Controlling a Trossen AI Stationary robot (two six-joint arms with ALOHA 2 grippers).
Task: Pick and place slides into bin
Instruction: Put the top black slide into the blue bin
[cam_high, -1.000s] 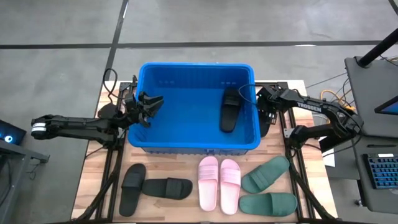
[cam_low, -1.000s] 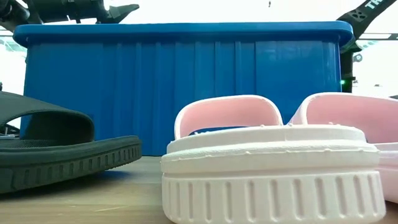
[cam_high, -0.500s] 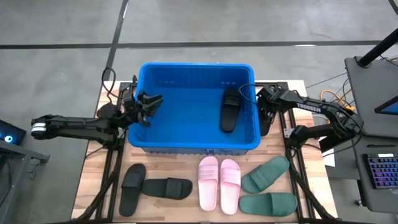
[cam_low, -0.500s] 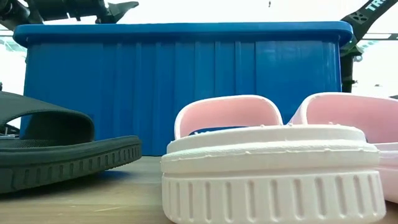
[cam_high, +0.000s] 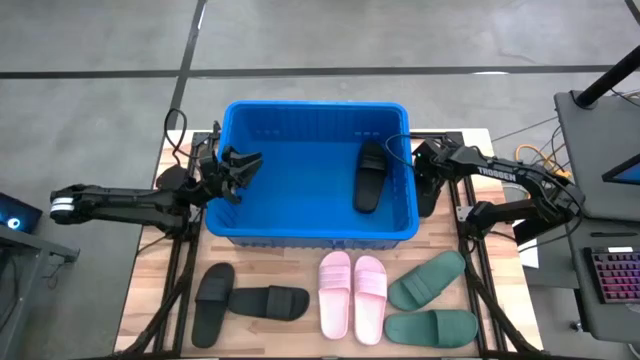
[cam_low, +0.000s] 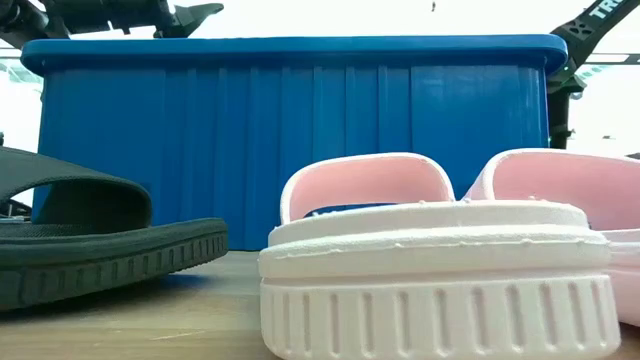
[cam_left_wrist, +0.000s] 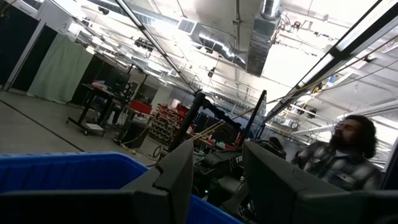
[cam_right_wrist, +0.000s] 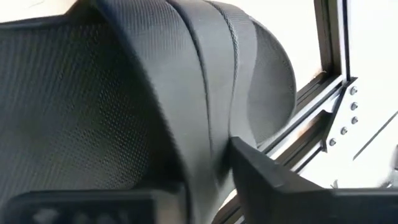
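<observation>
The blue bin (cam_high: 235, 215) stands at the table's middle, with one black slide (cam_high: 368, 175) lying inside near its right wall. My right gripper (cam_high: 424, 182) reaches down outside that wall, shut on another black slide (cam_right_wrist: 93, 93), which the gripper mostly hides in the high view. My left gripper (cam_high: 243, 163) hovers open over the bin's left rim, with nothing between its fingers (cam_left_wrist: 177, 171). On the near table lie two black slides (cam_high: 213, 300), two pink slides (cam_high: 352, 295) and two green slides (cam_high: 428, 278). My right gripper has the black slide's wide strap (cam_right_wrist: 205, 106) pinched between its two fingers (cam_right_wrist: 267, 183). They come from above, slanting down, and close across the strap's edge. The gripper hides whether the slide still lies on the table.
Metal frame rails (cam_high: 462, 205) run along the table's right side next to my right gripper. The bin's right wall (cam_high: 412, 190) stands close on the gripper's other side. The low view shows a pink slide (cam_low: 430, 270) and a black slide (cam_low: 90, 240) in front of the bin (cam_low: 290, 130).
</observation>
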